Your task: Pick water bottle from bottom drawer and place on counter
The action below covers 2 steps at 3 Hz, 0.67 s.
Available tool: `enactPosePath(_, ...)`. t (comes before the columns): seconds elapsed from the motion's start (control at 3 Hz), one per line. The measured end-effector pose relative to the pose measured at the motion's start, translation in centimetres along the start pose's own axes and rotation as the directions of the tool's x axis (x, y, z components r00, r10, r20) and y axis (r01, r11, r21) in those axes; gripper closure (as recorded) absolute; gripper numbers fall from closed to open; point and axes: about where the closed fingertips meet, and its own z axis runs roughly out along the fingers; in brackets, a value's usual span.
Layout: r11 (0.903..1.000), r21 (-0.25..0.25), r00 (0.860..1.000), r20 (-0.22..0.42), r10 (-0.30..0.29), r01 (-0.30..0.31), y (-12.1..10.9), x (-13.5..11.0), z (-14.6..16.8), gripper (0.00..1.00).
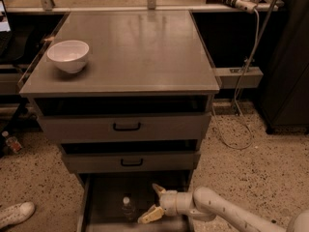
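Note:
The water bottle (128, 208), clear with a white cap, stands upright in the pulled-out bottom drawer (104, 197), left of centre. My gripper (153, 201) reaches in from the lower right, inside the drawer and just right of the bottle. It is open, its pale fingers spread and pointing left toward the bottle, not touching it. The grey metal counter (140, 52) tops the cabinet above.
A white bowl (68, 55) sits on the counter's left side. Two shallower drawers with black handles (127, 126) overhang the bottom drawer. A white shoe (14, 214) lies on the floor at lower left. A cable (241, 110) hangs at right.

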Motion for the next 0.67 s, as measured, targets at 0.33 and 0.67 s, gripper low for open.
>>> enactPosePath(0.33,0.9998,0.007,0.999,0.044,-0.019,0.018,-1.5,0.4,1.7,0.0)
enactPosePath(0.67,0.9997,0.011,0.995,0.101,-0.022,0.021,-3.7,2.6,3.7,0.0)
